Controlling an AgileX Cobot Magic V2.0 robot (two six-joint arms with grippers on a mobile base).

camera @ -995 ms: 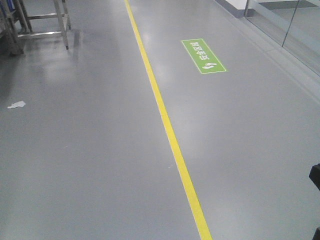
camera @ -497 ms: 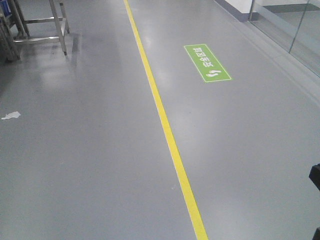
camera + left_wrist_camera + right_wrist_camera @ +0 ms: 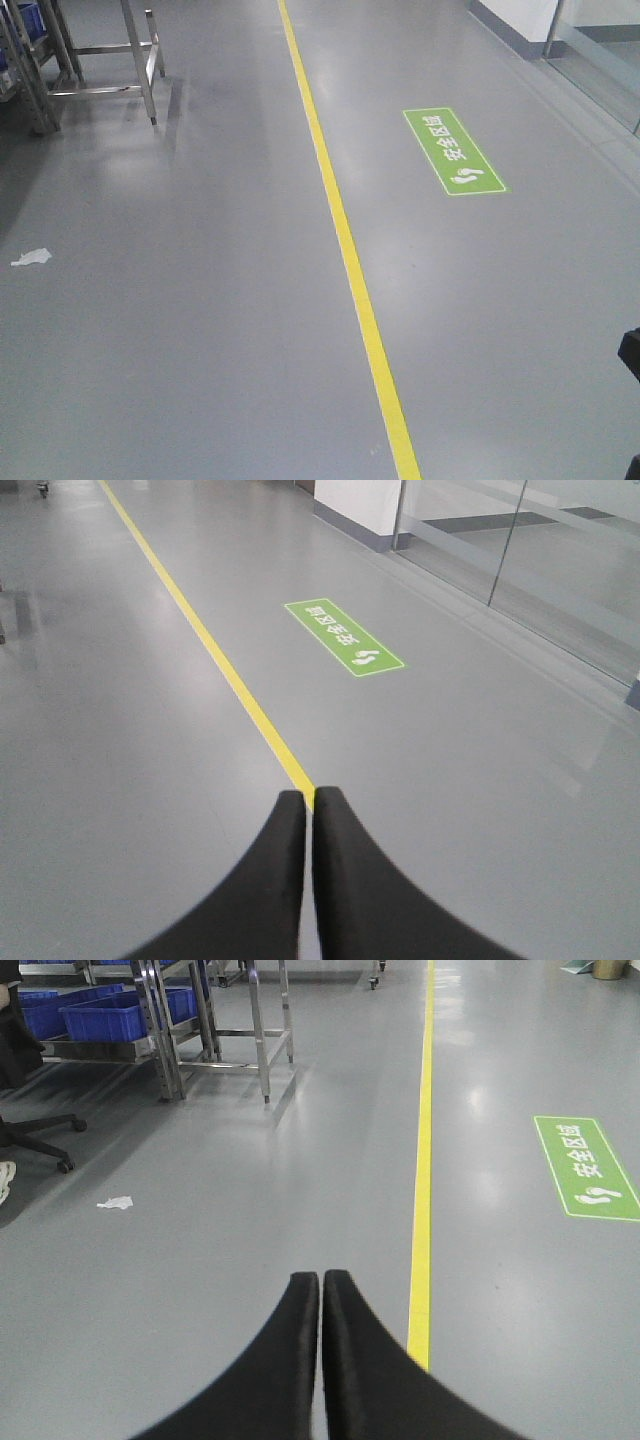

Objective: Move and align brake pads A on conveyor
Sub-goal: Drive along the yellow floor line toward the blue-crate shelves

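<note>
We see no brake pads or conveyor, only glossy grey floor point(image 3: 200, 350). Left jaws and right jaws are pressed together, empty. Expect rigid, weighty pads; grip the long edges.

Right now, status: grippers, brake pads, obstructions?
Left gripper shut, empty; right gripper shut, empty. Dark grey brake pads, charcoal conveyor belt: not in view. Crumpled white scrap, steel-legged rack left of yellow floor line.
</note>
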